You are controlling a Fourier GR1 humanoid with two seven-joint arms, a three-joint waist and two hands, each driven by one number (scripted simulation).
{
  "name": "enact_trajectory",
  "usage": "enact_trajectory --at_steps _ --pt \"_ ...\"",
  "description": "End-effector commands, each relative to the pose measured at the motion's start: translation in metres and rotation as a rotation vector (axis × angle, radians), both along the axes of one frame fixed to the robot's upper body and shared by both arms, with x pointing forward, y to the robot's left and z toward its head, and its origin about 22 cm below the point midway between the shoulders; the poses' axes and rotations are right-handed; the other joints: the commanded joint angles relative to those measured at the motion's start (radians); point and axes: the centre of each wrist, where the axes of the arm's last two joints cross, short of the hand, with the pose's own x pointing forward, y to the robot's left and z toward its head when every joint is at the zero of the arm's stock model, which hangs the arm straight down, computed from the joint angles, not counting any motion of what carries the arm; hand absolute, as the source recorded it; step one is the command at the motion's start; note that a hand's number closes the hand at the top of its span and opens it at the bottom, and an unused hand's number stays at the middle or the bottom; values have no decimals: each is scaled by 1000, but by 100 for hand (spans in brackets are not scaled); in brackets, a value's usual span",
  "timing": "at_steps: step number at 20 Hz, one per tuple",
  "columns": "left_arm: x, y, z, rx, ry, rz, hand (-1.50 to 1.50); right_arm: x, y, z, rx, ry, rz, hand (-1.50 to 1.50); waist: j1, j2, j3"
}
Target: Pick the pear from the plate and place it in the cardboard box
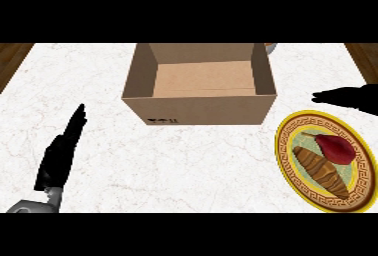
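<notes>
While the red pear [337, 148] is seen lying on the gold-rimmed plate [285, 150] at the bench's [192, 165] right edge, beside a brown pastry [320, 170], the open cardboard box [199, 82] is set toward the far edge; the right robot hand [347, 96] is held open beyond the plate; the left robot hand [63, 147] is kept straight-fingered near the left edge, holding nothing.

Bare counter [199, 165] btwn box [199, 95] & plate [284, 150], box walls upright (top open)

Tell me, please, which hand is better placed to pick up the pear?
The right hand: it hovers open just beyond the plate holding the pear. The left hand rests open to the left of the cardboard box.
</notes>
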Motion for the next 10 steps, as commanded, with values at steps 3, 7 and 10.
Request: enact_trajectory --at_steps 3,7,10 --pt "-9 4 -13 -5 -2 27 0 3 30 -25 -100 26 -12 -150 -10 -1 1" --pt "-20 16 -6 -3 -3 23 0 -12 32 -50 -122 11 -35 -150 -12 -2 1" --pt "-9 15 -14 0 7 12 0 -2 21 -39 -148 18 -47 -150 -12 0 1"
